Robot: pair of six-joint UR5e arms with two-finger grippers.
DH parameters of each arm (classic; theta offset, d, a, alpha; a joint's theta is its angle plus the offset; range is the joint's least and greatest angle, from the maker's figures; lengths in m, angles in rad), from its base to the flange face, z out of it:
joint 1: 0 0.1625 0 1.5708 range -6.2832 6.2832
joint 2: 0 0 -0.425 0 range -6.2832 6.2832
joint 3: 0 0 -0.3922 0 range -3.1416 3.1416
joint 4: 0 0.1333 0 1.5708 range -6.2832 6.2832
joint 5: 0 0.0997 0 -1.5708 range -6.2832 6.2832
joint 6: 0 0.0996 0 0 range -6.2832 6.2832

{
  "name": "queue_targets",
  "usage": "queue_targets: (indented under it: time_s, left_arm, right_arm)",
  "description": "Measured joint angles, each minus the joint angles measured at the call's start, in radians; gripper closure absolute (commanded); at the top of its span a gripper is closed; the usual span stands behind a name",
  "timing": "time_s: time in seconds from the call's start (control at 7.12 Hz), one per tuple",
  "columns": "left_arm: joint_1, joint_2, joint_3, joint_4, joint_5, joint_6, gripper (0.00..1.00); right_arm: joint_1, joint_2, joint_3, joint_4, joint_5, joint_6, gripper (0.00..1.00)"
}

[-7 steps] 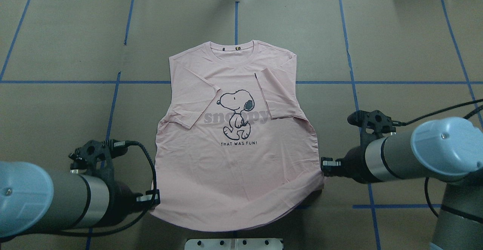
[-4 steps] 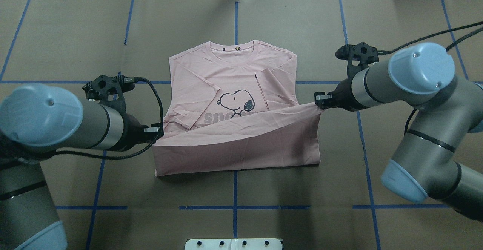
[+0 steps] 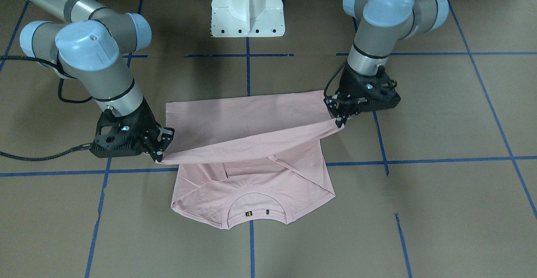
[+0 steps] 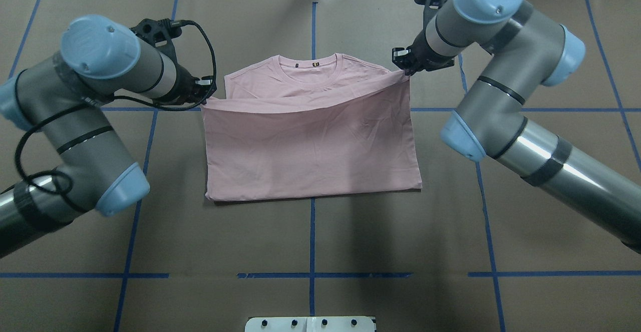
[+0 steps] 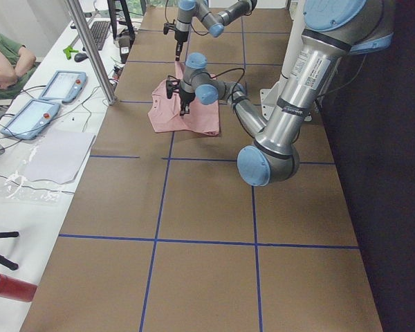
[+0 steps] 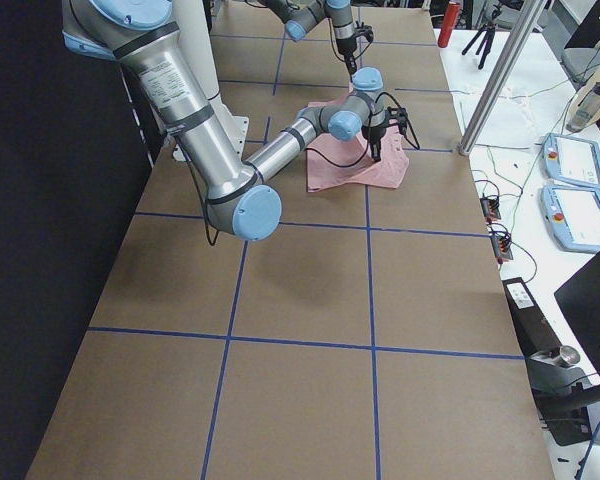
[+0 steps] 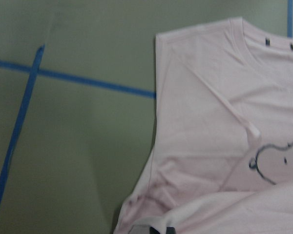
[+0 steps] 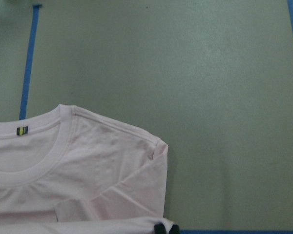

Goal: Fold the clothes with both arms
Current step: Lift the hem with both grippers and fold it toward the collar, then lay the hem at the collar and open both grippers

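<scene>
The light pink T-shirt (image 4: 310, 151) lies in the middle of the table, its lower half drawn up over the front so the plain back faces up. Only the ribbed collar (image 4: 308, 69) and shoulders still show beyond the raised hem. My left gripper (image 4: 206, 96) is shut on the left hem corner, held just above the left shoulder. My right gripper (image 4: 404, 70) is shut on the right hem corner over the right shoulder. The front-facing view has the hem stretched, sagging, between the left gripper (image 3: 340, 119) and right gripper (image 3: 159, 154). Part of the Snoopy drawing (image 7: 278, 161) shows under the hem.
Brown paper with blue tape lines (image 4: 311, 275) covers the table. The white pedestal base (image 3: 247, 5) stands at the robot's edge. Beyond the far edge are a metal post (image 5: 90, 48), tablets (image 5: 28, 114) and a seated person (image 5: 7, 55).
Both grippers have carried the hem away from the robot's edge toward the collar. The fold now covers the Snoopy print and lettering, and the fold line has moved further from the robot.
</scene>
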Motion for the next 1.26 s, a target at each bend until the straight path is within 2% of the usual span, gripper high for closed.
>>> queue_targets:
  time_s: [0.28, 0.56, 1.12, 1.26]
  left_arm:
    - [-0.039, -0.065, 0.234, -0.181, 0.000, 0.001, 1.00]
    - [-0.048, -0.091, 0.357, -0.282, 0.006, 0.000, 1.00]
    - [-0.050, -0.138, 0.419, -0.308, 0.010, -0.006, 1.00]
    - [-0.050, -0.147, 0.428, -0.308, 0.010, -0.006, 1.00]
  right_arm:
    - [0.022, 0.061, -0.190, 0.144, 0.003, -0.002, 1.00]
    - [0.034, 0.087, -0.319, 0.248, 0.004, -0.003, 1.00]
    - [0.041, 0.132, -0.383, 0.272, 0.000, -0.003, 1.00]
    - [0.042, 0.138, -0.387, 0.272, -0.001, -0.003, 0.86]
